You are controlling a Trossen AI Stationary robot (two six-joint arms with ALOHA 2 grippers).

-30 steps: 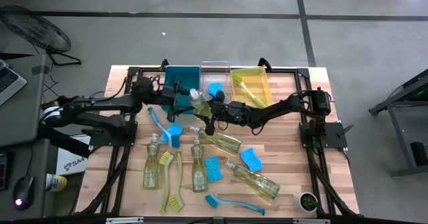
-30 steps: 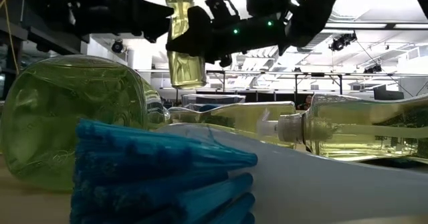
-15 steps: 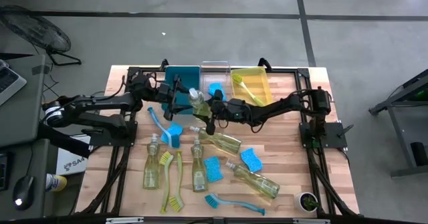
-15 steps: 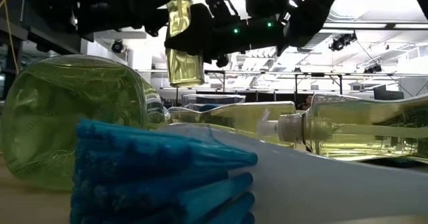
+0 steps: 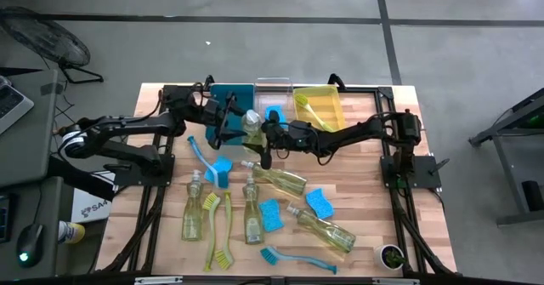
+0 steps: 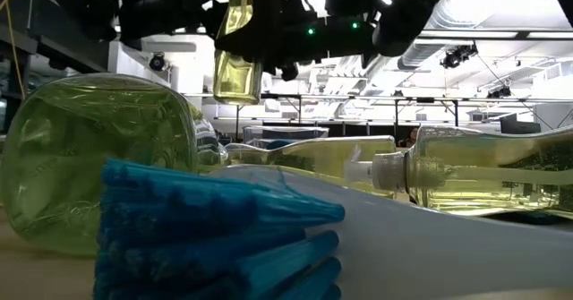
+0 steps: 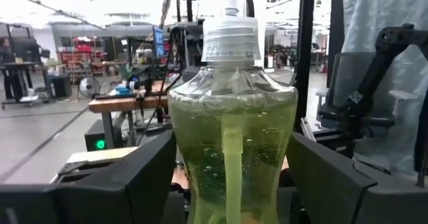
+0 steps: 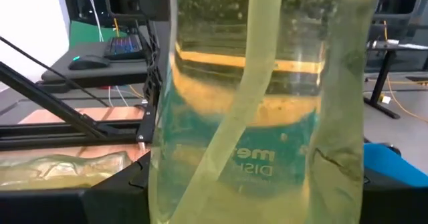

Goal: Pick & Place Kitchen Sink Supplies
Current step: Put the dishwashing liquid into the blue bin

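Observation:
A clear pump bottle of yellow-green soap [image 5: 252, 122] hangs upright above the table, just in front of the teal bin [image 5: 229, 96]. In the low view the bottle [image 6: 235, 54] is high up and leans slightly. My left gripper [image 5: 231, 120] comes at it from the table's left and my right gripper [image 5: 268, 132] from the right; only the right one is shut on it. The left wrist view shows the bottle [image 7: 231, 137] with its white cap [image 7: 231, 38] on top. In the right wrist view the bottle's body [image 8: 261, 117] fills the picture. My left gripper is open around the bottle's body below its shoulder [image 7: 194, 150], one finger [image 7: 134, 180] on each side. It comes in level from the table's left. The bottle stands upright in the hold, lifted clear of the table. My right gripper holds the same bottle by its body [image 8: 267, 164], coming level from the table's right. The bottle itself hides the fingertips, so the exact spot cannot be told. Nothing of the bottle rests on the table.
Behind the bottle stand the clear bin [image 5: 274, 88] with a blue sponge and the yellow bin [image 5: 323, 106] with a brush. Several soap bottles [image 5: 278, 179], blue sponges [image 5: 270, 214] and brushes [image 5: 211, 227] lie on the near half of the table.
My right gripper has carried the bottle up and a little toward the far edge and the teal bin. My left gripper has risen. The bottle, first hanging straight, now leans slightly.

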